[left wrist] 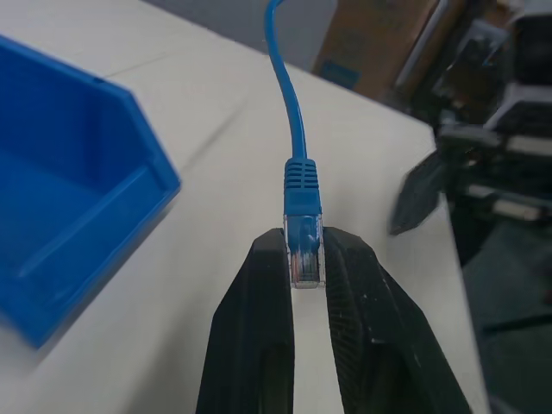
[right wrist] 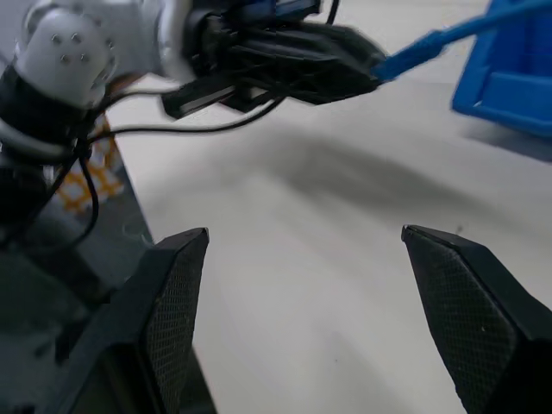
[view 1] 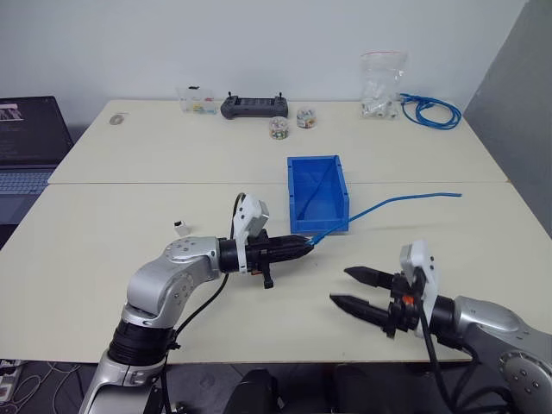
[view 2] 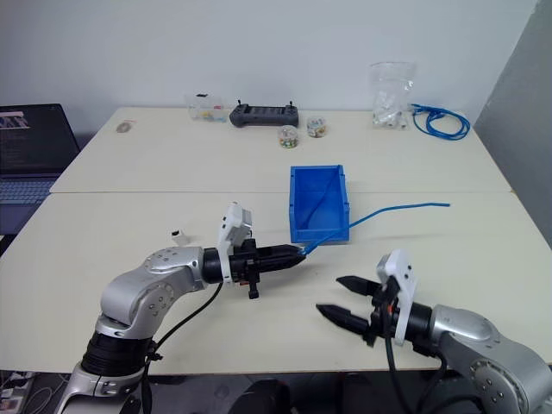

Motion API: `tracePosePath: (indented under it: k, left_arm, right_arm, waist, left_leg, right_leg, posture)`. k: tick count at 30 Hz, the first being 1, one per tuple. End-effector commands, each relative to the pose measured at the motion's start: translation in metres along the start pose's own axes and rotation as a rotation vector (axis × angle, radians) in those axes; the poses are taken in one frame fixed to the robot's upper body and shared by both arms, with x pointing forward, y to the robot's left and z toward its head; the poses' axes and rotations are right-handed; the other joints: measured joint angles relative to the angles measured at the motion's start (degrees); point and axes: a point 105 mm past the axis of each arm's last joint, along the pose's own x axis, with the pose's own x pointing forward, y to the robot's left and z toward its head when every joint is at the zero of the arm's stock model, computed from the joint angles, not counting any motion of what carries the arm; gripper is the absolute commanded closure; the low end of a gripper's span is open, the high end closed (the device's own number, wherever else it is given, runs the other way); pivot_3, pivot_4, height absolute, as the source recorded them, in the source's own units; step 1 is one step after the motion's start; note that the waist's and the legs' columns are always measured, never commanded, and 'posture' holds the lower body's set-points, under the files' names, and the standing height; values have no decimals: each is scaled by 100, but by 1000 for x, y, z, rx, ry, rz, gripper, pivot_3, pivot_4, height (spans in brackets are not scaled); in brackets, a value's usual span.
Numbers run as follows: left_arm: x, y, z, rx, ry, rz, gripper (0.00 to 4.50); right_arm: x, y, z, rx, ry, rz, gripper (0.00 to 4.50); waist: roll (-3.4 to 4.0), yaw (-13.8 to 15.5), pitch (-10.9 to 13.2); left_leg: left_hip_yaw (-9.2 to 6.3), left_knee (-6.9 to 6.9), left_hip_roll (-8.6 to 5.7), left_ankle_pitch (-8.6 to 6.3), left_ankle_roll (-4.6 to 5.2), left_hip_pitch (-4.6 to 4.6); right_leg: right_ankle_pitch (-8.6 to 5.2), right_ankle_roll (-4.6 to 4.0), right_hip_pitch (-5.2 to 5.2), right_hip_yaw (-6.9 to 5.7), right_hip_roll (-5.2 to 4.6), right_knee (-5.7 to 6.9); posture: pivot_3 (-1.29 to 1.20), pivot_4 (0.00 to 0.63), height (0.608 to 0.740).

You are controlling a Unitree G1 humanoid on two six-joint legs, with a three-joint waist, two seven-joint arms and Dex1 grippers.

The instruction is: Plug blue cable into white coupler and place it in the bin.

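Observation:
My left gripper [view 1: 306, 246] is shut on the clear plug end of the blue cable [left wrist: 293, 121], held well above the table in front of the bin's near wall. From there the cable [view 1: 405, 199] trails right across the table. The bin [view 1: 321, 224], bright blue and open-topped, stands mid-table. A tiny white block, the white coupler [view 1: 179, 228], lies on the table to the left of my left arm, apart from both grippers. My right gripper [view 1: 341, 286] hovers open and holding nothing at the near right, pointing left towards the left gripper [right wrist: 345, 73].
At the table's far edge are a black controller [view 1: 256, 106], a clear box [view 1: 197, 99], two small jars [view 1: 279, 128], a clear bag of white parts [view 1: 382, 82] and a coiled blue cable bundle [view 1: 429, 110]. A laptop [view 1: 26, 142] sits at far left.

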Motion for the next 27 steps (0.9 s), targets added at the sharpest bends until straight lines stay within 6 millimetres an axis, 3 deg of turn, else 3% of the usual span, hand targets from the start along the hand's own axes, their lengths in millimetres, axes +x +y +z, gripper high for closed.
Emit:
tracePosePath:
  k: [1,13,26,27]
  left_arm:
    - [-3,-10,18,-56,-67,-44,4268]
    - [-3,-20,26,-198,-123,-101,4268]
    - [-6,-22,31,-231,-141,-106,4268]
    - [-6,-22,31,-233,-142,-105,4268]
  right_arm:
    - [5,1,15,39,-81,5,680]
    - [35,14,52,125,-226,123,680]
    - [44,15,62,170,-266,182,680]
    - [44,14,63,177,-270,183,865]
  waist:
    - [1,4,1]
    - [2,0,1]
    - [2,-3,1]
    - [2,-3,1]
  left_leg:
    - [0,-2,0,0,1,0]
    - [0,0,0,3,-4,2]
    - [3,-2,-1,5,-8,1]
    - [2,-2,-1,5,-8,1]
  right_leg:
    - [-2,2,-1,0,1,1]
    - [1,-3,-1,4,6,2]
    - [2,-4,-4,7,5,2]
    - [2,-4,-4,7,5,2]
  posture:
    - [0,150,740]
    - [0,150,740]
    - [0,150,740]
    - [0,150,740]
